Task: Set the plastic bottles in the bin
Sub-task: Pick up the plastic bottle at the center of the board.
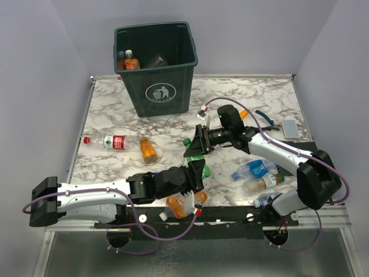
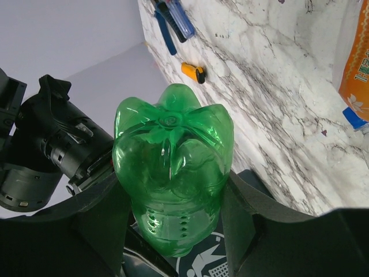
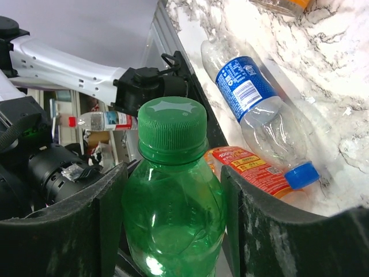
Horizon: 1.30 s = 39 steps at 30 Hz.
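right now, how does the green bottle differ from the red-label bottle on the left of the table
Green bottle is tinted green with a green cap; red-label bottle is clear with a red cap. Green bottle is gripped by the left fingers; red-label bottle lies flat on the table, untouched. Both are capped and outside the bin.

Green bottle (image 2: 173,173): translucent, glossy plastic with a moulded petal base; its cap (image 3: 172,130) is opaque and duller. Right gripper fingers (image 3: 75,231): matt black plastic. Bin (image 1: 179,86): dark green semi-matt plastic; tabletop (image 1: 253,95): smooth, marble-patterned, with a slight sheen.
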{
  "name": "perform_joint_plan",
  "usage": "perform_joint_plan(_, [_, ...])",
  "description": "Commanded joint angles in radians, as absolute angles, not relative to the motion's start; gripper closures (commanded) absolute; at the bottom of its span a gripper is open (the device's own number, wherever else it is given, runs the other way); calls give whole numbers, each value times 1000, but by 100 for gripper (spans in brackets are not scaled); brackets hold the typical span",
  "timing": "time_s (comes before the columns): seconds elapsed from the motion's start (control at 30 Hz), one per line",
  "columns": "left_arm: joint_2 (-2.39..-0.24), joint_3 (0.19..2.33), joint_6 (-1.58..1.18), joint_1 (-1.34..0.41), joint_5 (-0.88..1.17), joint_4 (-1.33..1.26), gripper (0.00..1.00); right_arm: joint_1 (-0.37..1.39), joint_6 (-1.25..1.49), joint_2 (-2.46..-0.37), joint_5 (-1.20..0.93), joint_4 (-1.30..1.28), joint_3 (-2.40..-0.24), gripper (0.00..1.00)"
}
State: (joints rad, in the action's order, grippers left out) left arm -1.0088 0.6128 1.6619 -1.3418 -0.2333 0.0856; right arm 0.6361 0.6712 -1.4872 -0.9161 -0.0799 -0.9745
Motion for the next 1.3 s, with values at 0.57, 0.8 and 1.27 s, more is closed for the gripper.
perform_joint_plan(0.57, [-917,580,1207,-1340,-222,3,1,614,525,-1042,-301,-45,-1010,74])
perform_joint_plan(0.8, [-912,598,877,-1341,-243,-55,1,614,400,-863,-162,-49,-959,74])
perform_joint_plan(1.27, [-1004,815,-329,-992,-66,-339,1,613,357,-753,-350,-58,-856,73])
